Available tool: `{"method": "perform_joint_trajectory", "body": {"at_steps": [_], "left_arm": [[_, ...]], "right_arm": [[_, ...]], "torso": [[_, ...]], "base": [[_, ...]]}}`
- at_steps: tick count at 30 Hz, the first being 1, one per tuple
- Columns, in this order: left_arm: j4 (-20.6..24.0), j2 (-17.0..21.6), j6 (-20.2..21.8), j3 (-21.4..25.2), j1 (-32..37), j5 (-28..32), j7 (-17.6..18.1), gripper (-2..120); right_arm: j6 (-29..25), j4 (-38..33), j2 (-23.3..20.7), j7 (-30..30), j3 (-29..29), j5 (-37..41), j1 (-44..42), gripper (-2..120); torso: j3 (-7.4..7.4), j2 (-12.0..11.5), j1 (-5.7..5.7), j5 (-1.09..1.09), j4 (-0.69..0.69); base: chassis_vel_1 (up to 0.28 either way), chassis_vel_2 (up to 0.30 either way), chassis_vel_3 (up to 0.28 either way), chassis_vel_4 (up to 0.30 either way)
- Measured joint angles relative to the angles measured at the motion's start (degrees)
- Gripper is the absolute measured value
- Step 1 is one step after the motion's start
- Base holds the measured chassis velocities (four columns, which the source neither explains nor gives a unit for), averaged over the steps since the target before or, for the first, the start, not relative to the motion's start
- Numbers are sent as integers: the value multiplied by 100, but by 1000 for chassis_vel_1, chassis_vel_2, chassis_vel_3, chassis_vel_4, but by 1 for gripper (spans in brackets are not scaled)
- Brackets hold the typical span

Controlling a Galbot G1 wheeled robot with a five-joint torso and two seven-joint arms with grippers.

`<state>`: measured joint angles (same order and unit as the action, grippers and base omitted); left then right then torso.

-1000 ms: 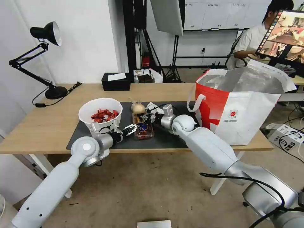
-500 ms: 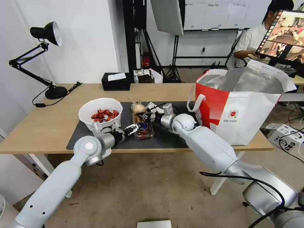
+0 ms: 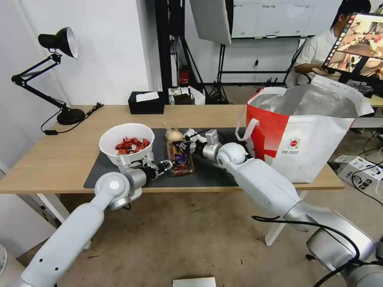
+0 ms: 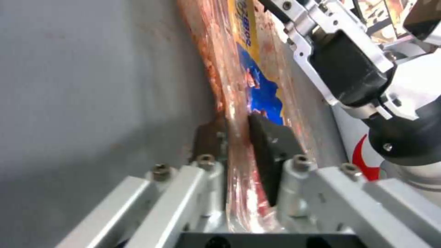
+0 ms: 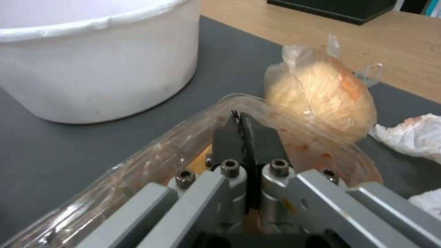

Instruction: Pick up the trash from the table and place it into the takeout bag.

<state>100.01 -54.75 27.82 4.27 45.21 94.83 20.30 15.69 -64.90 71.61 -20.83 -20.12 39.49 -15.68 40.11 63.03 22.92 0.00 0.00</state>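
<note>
The clear plastic tray [image 3: 180, 158] with red bits lies on the dark mat [image 3: 217, 175], and only my left gripper holds it. My left gripper [image 3: 167, 164] is shut on its near edge; in the left wrist view the pads [image 4: 271, 137] pinch the tray's rim [image 4: 239, 75]. My right gripper [image 3: 186, 146] is shut over the tray, inside its rim [image 5: 294, 137]. The white bowl [image 3: 127, 140] of red shell scraps stands left of the tray. A beige lump [image 3: 174, 136] and crumpled tissue [image 5: 409, 132] lie just behind it. The takeout bag [image 3: 307, 135] stands open at the table's right end.
A black tissue box [image 3: 146, 102] sits at the back of the light-wood table [image 3: 60, 159], with a black desk lamp [image 3: 60, 42] at the far left. A person sits behind the bag at another desk.
My left gripper has moved slightly right to the tray and shut on its near edge. The right gripper stays shut over the tray, inside its rim.
</note>
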Motion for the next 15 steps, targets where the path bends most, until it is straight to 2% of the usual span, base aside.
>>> {"method": "perform_joint_trajectory", "body": {"at_steps": [1, 3, 15], "left_arm": [[0, 0, 0, 0, 0, 0, 0, 9], [8, 6, -29, 1, 22, -22, 4, 0], [96, 47, -125, 63, 69, -35, 10, 0]], "right_arm": [[0, 0, 0, 0, 0, 0, 0, 0], [1, -10, -1, -2, 10, 5, -10, 0], [-29, -256, -48, 50, 226, 129, -97, 0]], "torso": [[0, 0, 0, 0, 0], [0, 0, 0, 0, 0], [0, 0, 0, 0, 0]], "base": [[0, 0, 0, 0], [0, 0, 0, 0], [0, 0, 0, 0]]}}
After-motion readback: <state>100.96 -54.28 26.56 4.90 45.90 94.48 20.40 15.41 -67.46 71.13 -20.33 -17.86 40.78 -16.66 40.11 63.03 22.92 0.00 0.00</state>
